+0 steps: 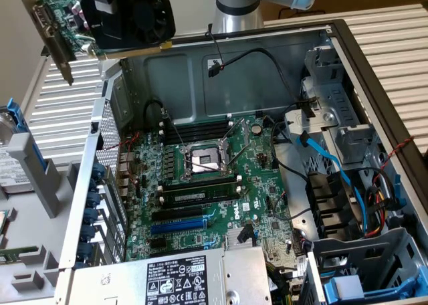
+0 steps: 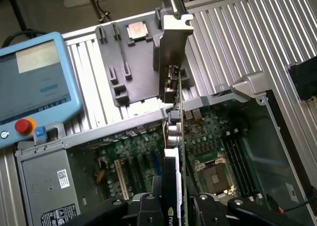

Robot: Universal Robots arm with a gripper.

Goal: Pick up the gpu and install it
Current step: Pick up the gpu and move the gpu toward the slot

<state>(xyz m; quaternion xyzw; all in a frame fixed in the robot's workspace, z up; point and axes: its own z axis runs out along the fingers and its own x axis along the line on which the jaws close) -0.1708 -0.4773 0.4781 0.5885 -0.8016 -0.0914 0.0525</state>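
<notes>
I have the gpu [image 1: 107,17] off the bench and up in the air, above the far corner of the open computer case [image 1: 221,77] at the exterior view's left. My tool [image 2: 171,206] is clamped on the card: in the wrist view a finger sits on each side of it, with the silver bracket [image 2: 173,52] pointing away from the camera. So the pick-up is done and I am in the carry part of the install. The card hangs well clear of the motherboard [image 1: 207,184] and has not met any slot yet. As I judge it, seating calls for the gold edge to line up squarely over the blue slot [image 1: 177,226], with the bracket toward the case's rear opening, and a straight, gentle press.
</notes>
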